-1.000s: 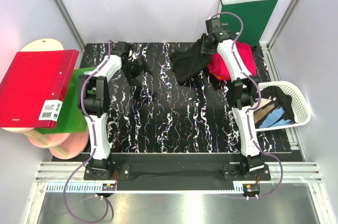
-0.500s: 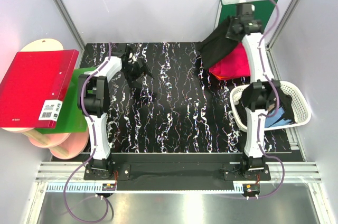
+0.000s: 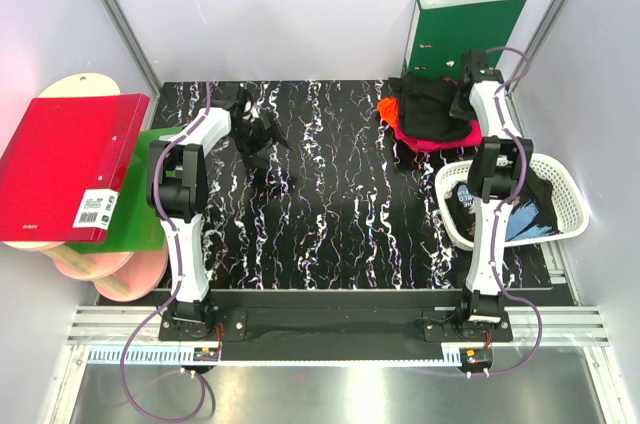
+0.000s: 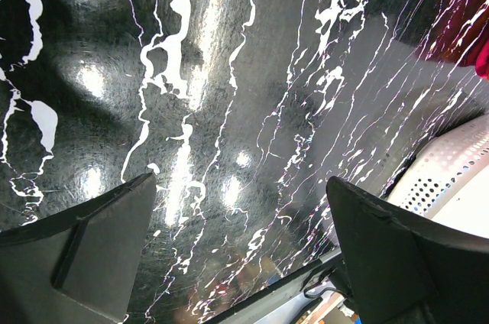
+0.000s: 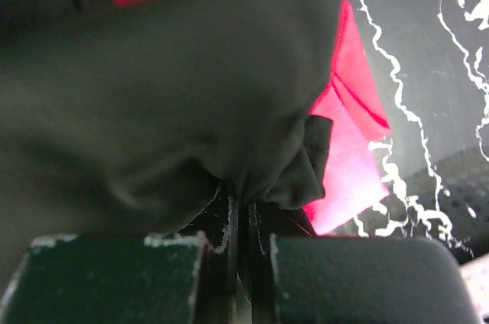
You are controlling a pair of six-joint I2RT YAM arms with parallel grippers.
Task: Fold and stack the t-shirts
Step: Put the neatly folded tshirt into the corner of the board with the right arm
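Observation:
A black t-shirt (image 3: pixel 432 110) lies bunched on top of the folded crimson-pink t-shirt (image 3: pixel 415 137) at the back right of the table. My right gripper (image 3: pixel 464 104) is shut on the black t-shirt's edge at its right side; in the right wrist view the black cloth (image 5: pixel 176 95) is pinched between the closed fingers, with the crimson-pink shirt (image 5: pixel 348 163) beneath. More black t-shirts with a tan and blue print (image 3: pixel 515 212) lie in the white basket (image 3: pixel 562 184). My left gripper (image 3: pixel 252 132) is open and empty over the bare table at the back left.
A green binder (image 3: pixel 465 29) stands against the back wall behind the shirts. A red binder (image 3: pixel 65 164), a green one (image 3: pixel 145 199) and round boards lie off the table's left edge. The black marbled table (image 4: pixel 229 110) fills the left wrist view.
My right gripper carried the black t-shirt to the right along the back of the table, then lowered it onto the crimson-pink shirt. The left arm has barely moved.

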